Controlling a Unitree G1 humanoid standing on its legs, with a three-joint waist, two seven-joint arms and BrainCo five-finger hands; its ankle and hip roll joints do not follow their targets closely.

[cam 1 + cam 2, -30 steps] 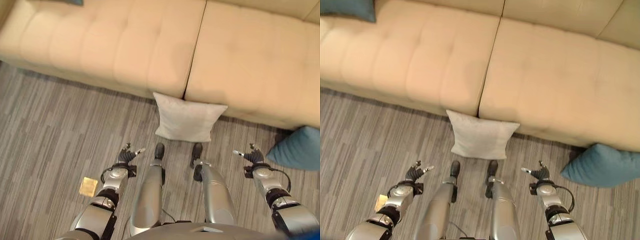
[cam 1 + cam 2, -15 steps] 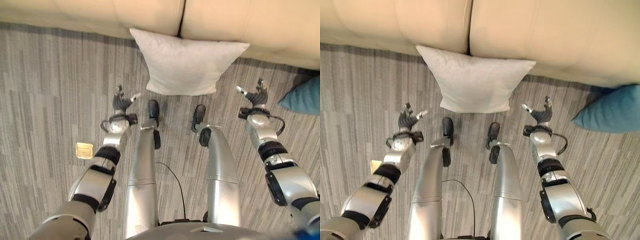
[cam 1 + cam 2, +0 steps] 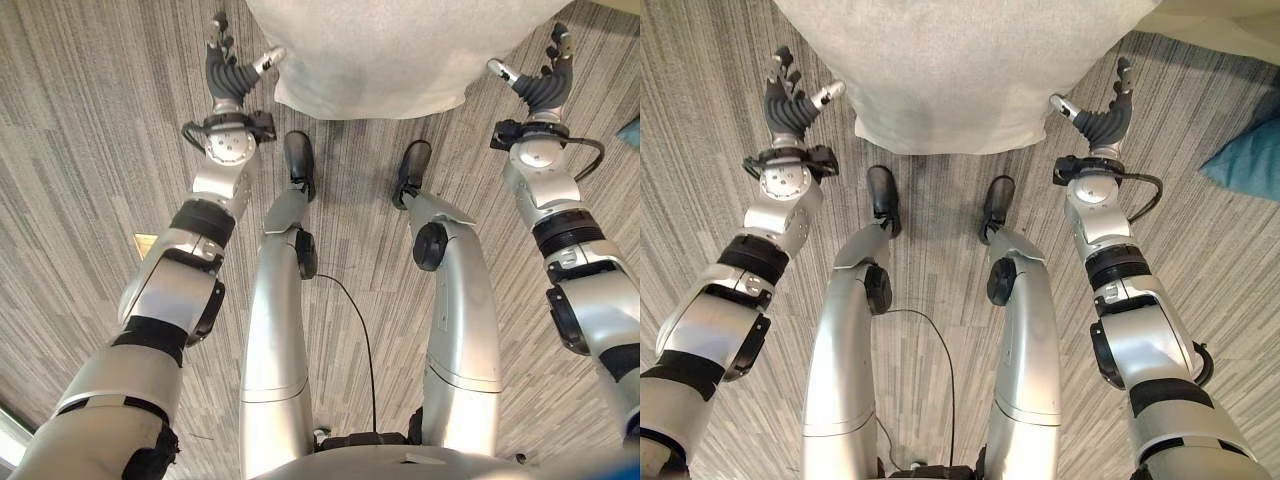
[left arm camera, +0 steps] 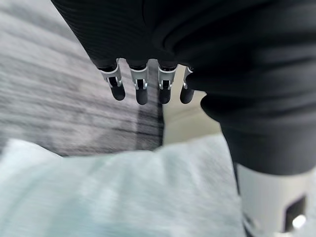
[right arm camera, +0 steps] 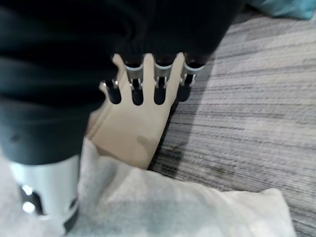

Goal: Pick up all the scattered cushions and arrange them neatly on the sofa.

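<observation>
While grey striped carpet (image 3: 940, 290) spreads wide at six o'clock, offers free room for stepping back. Lying at twelve o'clock against the beige sofa base (image 5: 133, 133): pale grey square fabric cushion (image 3: 960, 70). Best clamped at both side edges evenly, lifted level. Flanking it, apart: left hand (image 3: 790, 105) and right hand (image 3: 1102, 118), fingers spread, holding nothing. Teal cushion (image 3: 1250, 160) at three o'clock.
</observation>
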